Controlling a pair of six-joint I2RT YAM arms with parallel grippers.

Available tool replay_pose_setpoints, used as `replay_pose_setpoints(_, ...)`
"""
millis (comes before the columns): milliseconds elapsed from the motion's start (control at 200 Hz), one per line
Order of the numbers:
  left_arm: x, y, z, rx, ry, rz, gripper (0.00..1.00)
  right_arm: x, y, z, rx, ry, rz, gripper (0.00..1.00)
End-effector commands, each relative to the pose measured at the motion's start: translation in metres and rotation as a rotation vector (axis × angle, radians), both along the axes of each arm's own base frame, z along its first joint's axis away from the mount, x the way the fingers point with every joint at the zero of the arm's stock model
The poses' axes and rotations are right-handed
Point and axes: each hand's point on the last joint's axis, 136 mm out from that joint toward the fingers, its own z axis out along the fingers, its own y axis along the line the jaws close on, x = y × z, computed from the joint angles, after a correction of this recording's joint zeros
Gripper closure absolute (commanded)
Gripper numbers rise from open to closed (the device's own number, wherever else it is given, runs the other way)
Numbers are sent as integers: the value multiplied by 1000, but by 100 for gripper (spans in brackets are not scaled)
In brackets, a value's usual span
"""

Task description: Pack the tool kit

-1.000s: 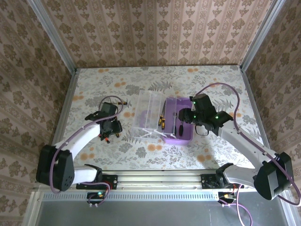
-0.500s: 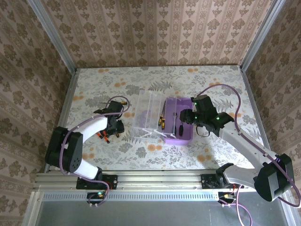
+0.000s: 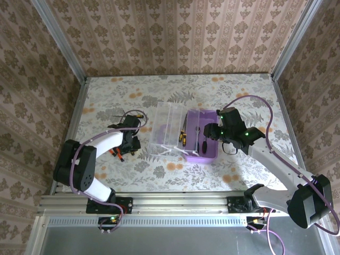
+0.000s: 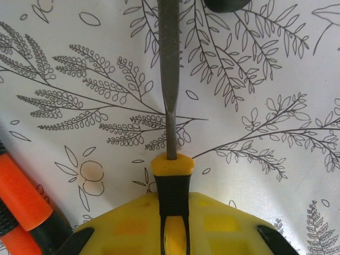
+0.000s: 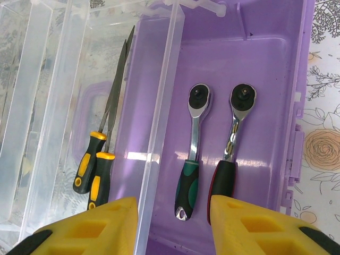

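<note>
The tool kit is a purple box (image 3: 202, 159) lying open, its clear lid (image 3: 167, 130) folded out to the left. In the box (image 5: 265, 69) lie a green-handled ratchet (image 5: 188, 186) and a red-and-black one (image 5: 226, 180). Two yellow-and-black-handled files (image 5: 98, 159) rest on the lid. My right gripper (image 5: 172, 202) hovers open over the box, holding nothing. My left gripper (image 4: 171, 199) is down on the table, shut on the handle of a third yellow-and-black file (image 4: 171, 175) whose grey shaft (image 4: 169, 79) points away. Orange-handled screwdrivers (image 4: 21, 204) lie just left of it.
The orange-handled screwdrivers (image 3: 118, 153) lie on the floral tabletop left of the lid, beside my left gripper (image 3: 128, 141). My right gripper (image 3: 212, 133) is above the box's right half. Patterned walls close in the back and both sides.
My left gripper has come down almost straight and closed on the file's handle. The right arm has barely moved.
</note>
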Motion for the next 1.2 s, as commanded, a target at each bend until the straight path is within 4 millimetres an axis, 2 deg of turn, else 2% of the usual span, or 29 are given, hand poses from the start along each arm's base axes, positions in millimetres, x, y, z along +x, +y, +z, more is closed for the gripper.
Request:
replay_pose_setpoints(0, -15, 8, -2, 25, 23, 2, 91, 0, 1, 4, 21, -19, 2, 58)
replay_pose_setpoints(105, -20, 10, 8, 15, 9, 2, 91, 0, 2, 4, 29, -18, 3, 58)
replay_pose_setpoints(325, -39, 17, 46, -24, -76, 6, 92, 0, 6, 5, 62, -16, 8, 58)
replay_pose_setpoints(435, -47, 17, 70, -48, -119, -14, 92, 2, 13, 8, 101, -16, 18, 57)
replay_pose_setpoints(585, -51, 13, 113, -71, -202, -65, 93, 4, 28, 18, 192, -20, 52, 57)
replay_pose_setpoints(690, -53, -16, 141, -136, -268, -180, 92, 3, 44, 31, 254, -46, 101, 57)
replay_pose_setpoints(770, -54, -35, 157, -157, -300, -256, 93, -1, 56, 43, 207, -101, 142, 57)
replay_pose_setpoints(915, -55, -83, 184, -254, -415, -409, 94, -5, 79, 59, 245, -134, 190, 57)
replay_pose_setpoints(1195, -66, -163, 198, -421, -490, -588, 95, 6, 107, 75, 330, -151, 215, 53)
